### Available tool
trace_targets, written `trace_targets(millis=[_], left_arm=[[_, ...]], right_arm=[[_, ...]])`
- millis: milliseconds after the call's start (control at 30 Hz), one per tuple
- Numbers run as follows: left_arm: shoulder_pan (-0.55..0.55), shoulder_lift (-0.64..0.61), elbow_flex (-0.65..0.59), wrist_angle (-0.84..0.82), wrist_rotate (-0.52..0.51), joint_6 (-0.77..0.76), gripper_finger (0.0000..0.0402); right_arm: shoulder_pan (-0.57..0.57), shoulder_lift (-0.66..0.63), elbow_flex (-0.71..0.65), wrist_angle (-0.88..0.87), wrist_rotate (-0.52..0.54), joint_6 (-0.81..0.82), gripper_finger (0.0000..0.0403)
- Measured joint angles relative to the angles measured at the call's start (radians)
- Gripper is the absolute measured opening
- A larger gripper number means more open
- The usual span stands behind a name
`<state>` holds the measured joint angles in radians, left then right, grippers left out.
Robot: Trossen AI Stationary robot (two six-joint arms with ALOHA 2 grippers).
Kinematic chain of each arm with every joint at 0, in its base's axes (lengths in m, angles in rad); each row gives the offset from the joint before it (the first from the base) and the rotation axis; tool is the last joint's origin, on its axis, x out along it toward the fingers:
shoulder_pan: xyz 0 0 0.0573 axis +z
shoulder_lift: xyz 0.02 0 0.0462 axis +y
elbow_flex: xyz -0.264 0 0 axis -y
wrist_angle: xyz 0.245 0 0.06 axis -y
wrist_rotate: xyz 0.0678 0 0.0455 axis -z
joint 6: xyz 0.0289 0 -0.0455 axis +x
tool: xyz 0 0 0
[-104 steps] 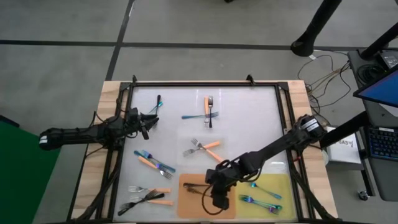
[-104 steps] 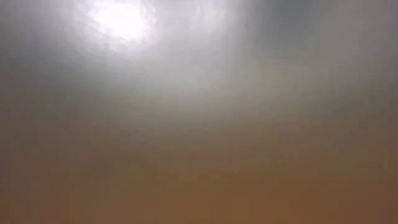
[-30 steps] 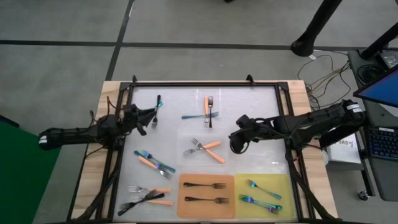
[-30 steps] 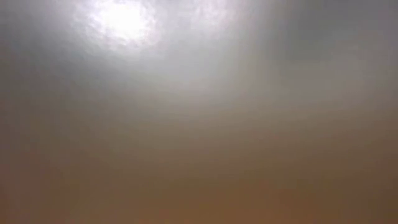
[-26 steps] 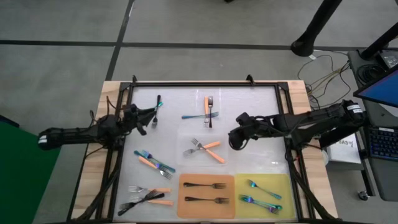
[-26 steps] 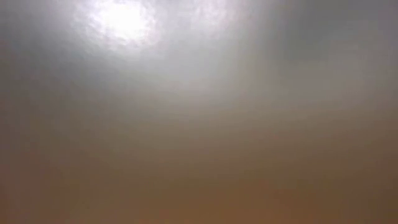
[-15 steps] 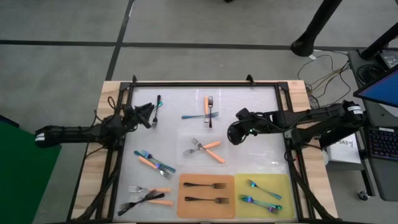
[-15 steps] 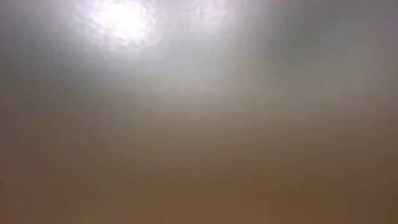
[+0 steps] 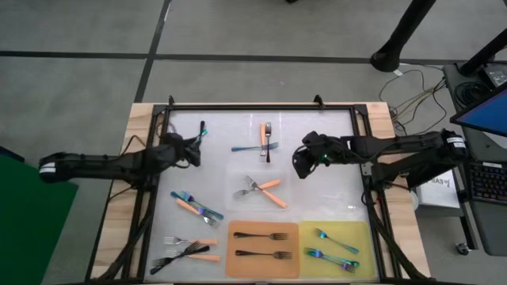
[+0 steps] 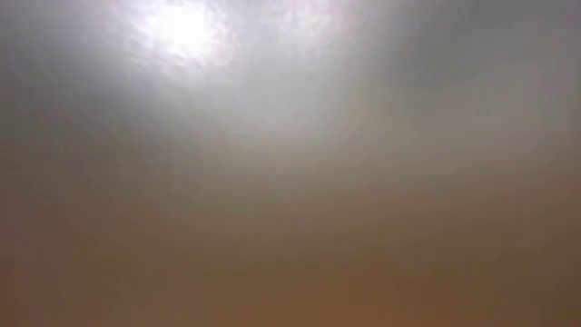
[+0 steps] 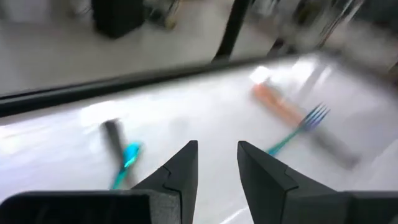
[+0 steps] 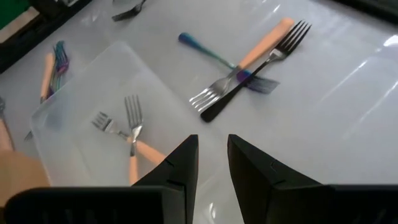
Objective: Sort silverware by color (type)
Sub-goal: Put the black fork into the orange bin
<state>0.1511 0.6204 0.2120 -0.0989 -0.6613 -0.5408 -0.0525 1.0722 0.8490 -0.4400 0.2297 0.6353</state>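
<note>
Forks lie scattered on the white table. My left gripper stands open just short of a black fork and a teal fork that lie together at the far left. My right gripper hangs open, with nothing between its fingers, to the right of a crossed pile of three forks. Two orange-handled forks lie on a clear mat. The low view shows only blur.
An orange mat near the front bears two black forks; the yellow mat beside it bears iridescent ones. More forks lie at the left middle and the near left. A black frame rims the table.
My right gripper has moved toward the table's far edge, closer to the crossed pile. My left gripper has turned and tipped downward by the black and teal forks. A second black fork has been set down on the orange mat.
</note>
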Motion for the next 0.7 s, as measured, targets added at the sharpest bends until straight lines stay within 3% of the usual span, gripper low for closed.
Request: trace_targets(millis=[133, 267, 467, 700], left_arm=[[0.043, 0.117, 0.136, -0.264, 0.007, -0.070, 0.0096], [0.133, 0.239, 0.224, -0.430, 0.169, -0.117, 0.0096], [0.249, 0.414, 0.273, -0.366, 0.372, 0.021, 0.0096], [0.325, 0.575, 0.392, -0.362, 0.438, 0.148, 0.0096]], right_arm=[[-0.048, -0.022, 0.000, -0.005, -0.001, -0.019, 0.0077], [-0.085, -0.040, 0.000, -0.029, -0.001, -0.019, 0.0081], [-0.123, -0.045, 0.000, -0.047, -0.005, -0.018, 0.0084], [-0.128, -0.043, 0.000, -0.054, -0.029, -0.007, 0.0086]])
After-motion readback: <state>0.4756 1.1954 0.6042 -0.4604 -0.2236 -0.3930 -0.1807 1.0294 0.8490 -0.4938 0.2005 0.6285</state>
